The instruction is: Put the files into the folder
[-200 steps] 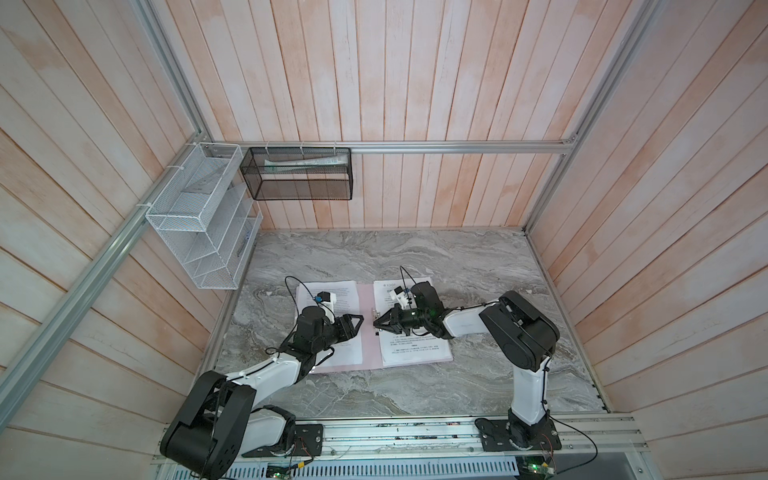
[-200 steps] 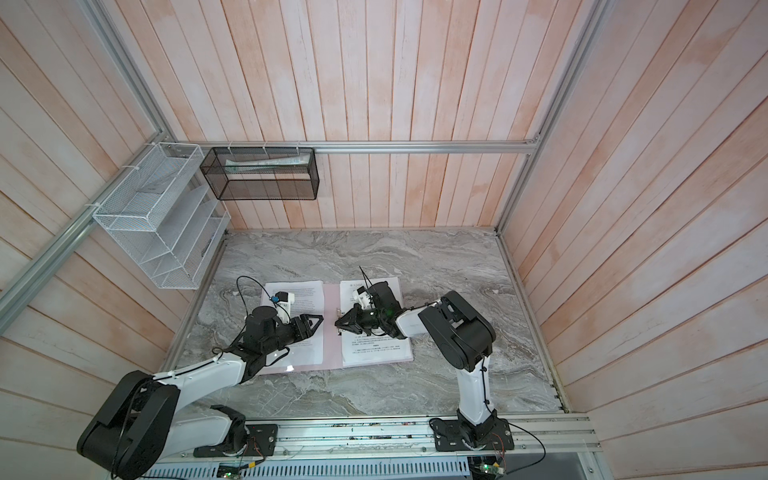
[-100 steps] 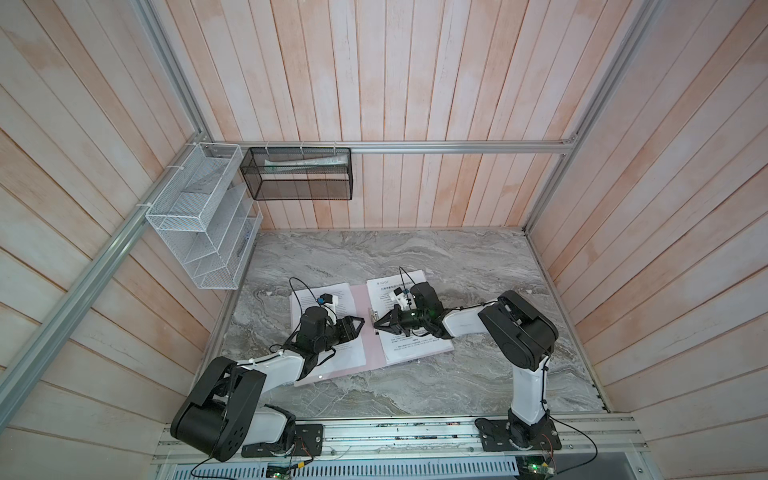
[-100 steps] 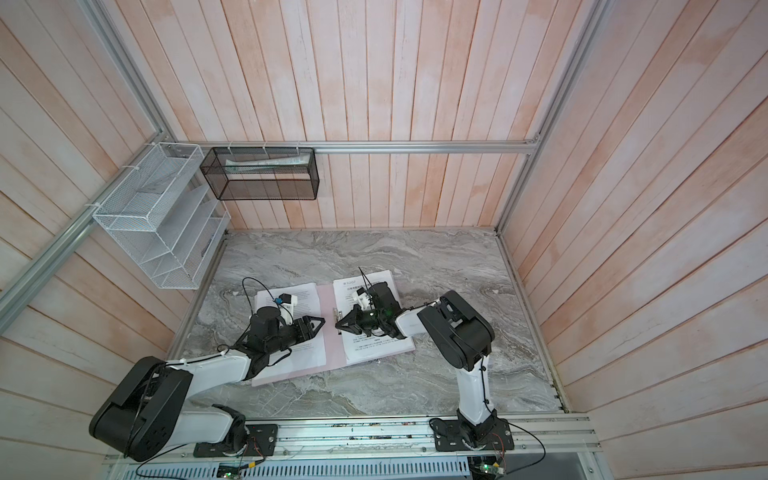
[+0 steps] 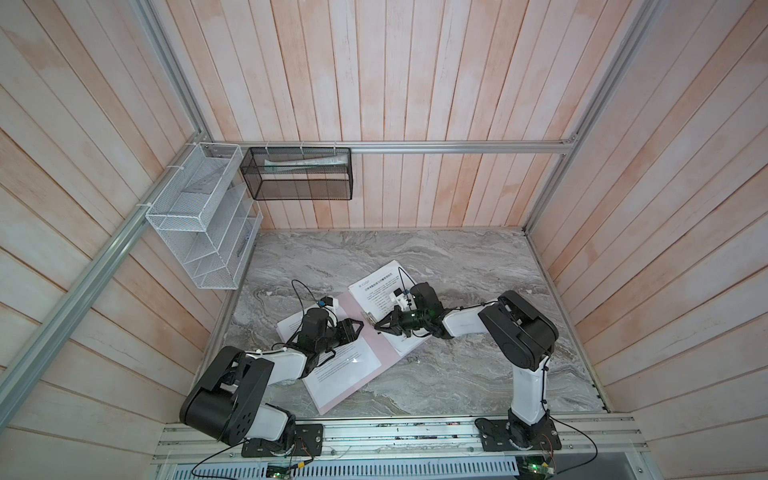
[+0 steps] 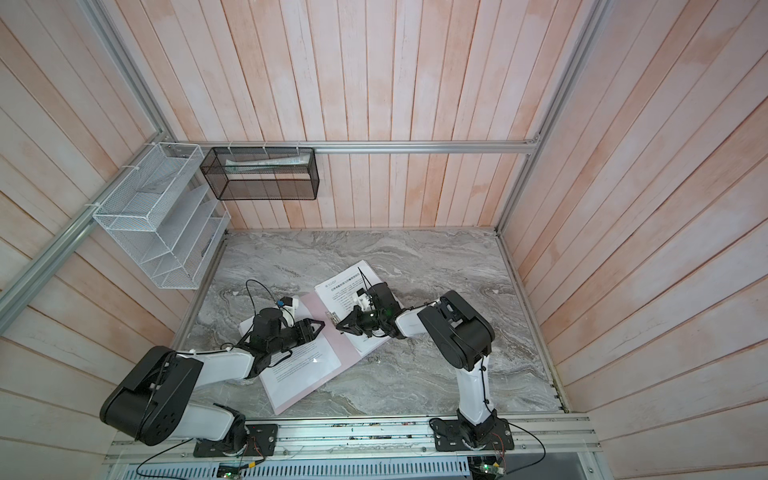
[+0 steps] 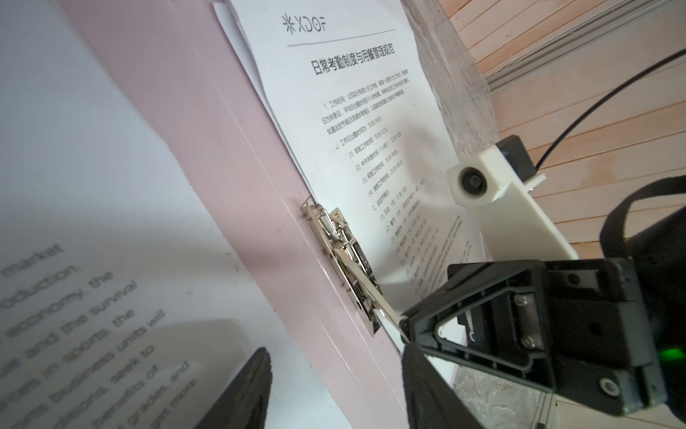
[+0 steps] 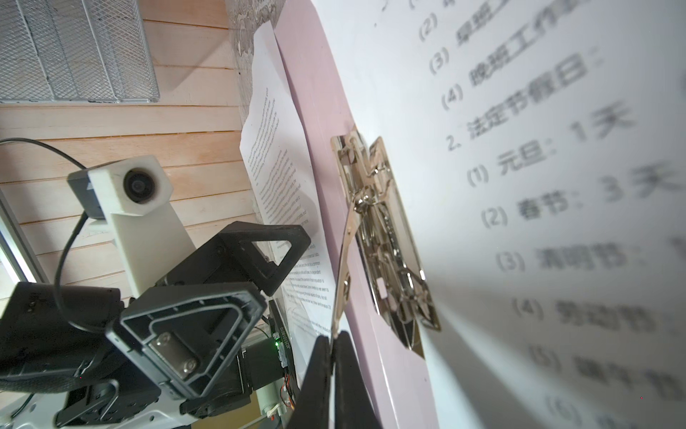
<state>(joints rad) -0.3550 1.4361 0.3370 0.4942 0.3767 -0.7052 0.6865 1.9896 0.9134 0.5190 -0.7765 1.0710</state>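
The pale pink folder (image 5: 384,347) (image 6: 332,332) lies open and askew on the table. One of the files, a sheet with a bold heading (image 5: 380,289) (image 7: 371,130), rests on its far half. Another text sheet (image 5: 345,370) (image 7: 92,185) covers the near half. My right gripper (image 5: 377,327) (image 8: 333,345) is shut on the thin lever (image 8: 343,260) of the silver clip (image 8: 386,241) (image 7: 341,252), and the lever stands lifted off the clip. My left gripper (image 5: 356,330) (image 7: 334,390) hovers open over the spine and the near sheet, holding nothing.
A white wire-mesh rack (image 5: 203,232) hangs on the left wall. A black mesh basket (image 5: 299,178) with rolled papers hangs on the back wall. Bare marble table (image 5: 457,270) stretches behind and to the right of the folder. Wooden walls close in three sides.
The folder with its sheets has swung round: the far half moved away and left, the near half toward the front. Both grippers stayed over the same spots. The right jaws closed fully on the lever.
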